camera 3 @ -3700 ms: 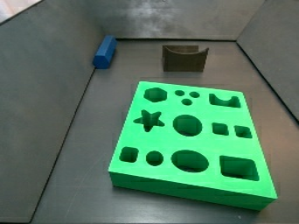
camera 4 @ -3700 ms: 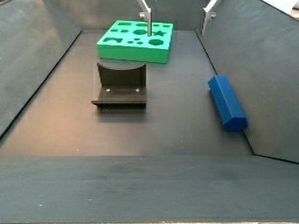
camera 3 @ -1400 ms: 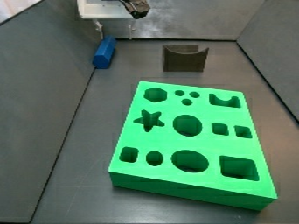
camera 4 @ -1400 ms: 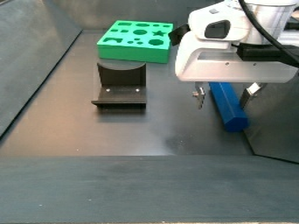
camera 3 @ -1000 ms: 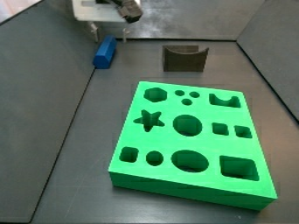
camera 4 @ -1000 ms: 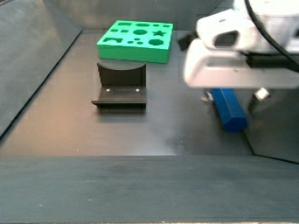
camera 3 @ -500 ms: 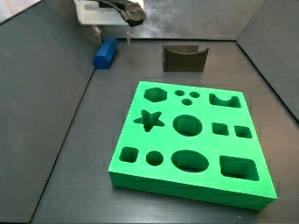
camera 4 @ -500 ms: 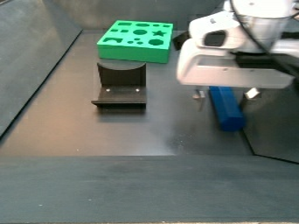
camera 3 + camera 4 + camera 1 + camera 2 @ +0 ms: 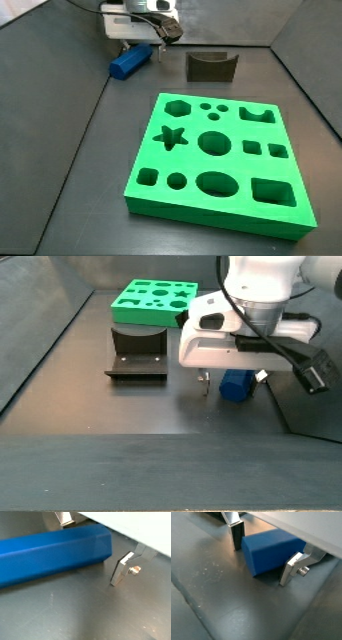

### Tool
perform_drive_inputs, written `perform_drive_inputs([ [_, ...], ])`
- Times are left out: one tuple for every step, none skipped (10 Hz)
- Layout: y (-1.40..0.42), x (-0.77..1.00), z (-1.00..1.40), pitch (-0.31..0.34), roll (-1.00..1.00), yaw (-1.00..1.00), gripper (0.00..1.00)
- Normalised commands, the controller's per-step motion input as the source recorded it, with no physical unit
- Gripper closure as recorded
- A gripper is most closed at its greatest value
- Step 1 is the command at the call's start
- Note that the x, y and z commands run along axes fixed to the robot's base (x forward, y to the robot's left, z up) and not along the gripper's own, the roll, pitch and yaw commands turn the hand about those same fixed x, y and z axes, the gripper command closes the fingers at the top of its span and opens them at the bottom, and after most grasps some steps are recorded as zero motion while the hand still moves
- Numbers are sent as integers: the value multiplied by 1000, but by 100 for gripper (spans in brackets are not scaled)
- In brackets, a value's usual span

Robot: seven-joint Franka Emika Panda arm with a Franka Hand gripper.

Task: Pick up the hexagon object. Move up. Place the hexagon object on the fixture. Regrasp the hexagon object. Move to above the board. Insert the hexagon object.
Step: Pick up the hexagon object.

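The hexagon object (image 9: pixel 128 63) is a bright-blue bar lying on the floor by the side wall, turned at an angle to it. My gripper (image 9: pixel 231 383) is low over it and open, straddling one end of the bar (image 9: pixel 271 552). One finger (image 9: pixel 236 536) stands close against a side of the bar. In a wrist view a thin strip of floor shows between the other finger (image 9: pixel 123 567) and the bar (image 9: pixel 53 552). The fixture (image 9: pixel 211 66), a dark notched block (image 9: pixel 138 353), stands apart from it. The green board (image 9: pixel 221 160) lies flat and shows behind the fixture (image 9: pixel 156 301).
Grey walls enclose the floor, and one wall (image 9: pixel 314 396) runs close beside the bar and my gripper. The arm's white body (image 9: pixel 221 341) hides most of the bar in a side view.
My gripper has come down over the bar. The blue bar has turned and now lies at an angle to the wall.
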Motion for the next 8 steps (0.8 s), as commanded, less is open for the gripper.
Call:
perform_drive_inputs([
  [74, -231, -766, 0, 0, -929, 0],
  [69, -200, -760, 0, 0, -954, 0],
  [0, -20, -720, -3, 0, -1000, 0],
  [-6, 0, -369, -114, -66, -1000, 0],
  [-26, 0, -166, -166, -140, -966, 0],
  [-3, 0, -131, -169, -120, -960, 0],
  [0, -334, -186, -180, -106, -700, 0],
  [123, -289, -49, -171, -87, -157, 0],
])
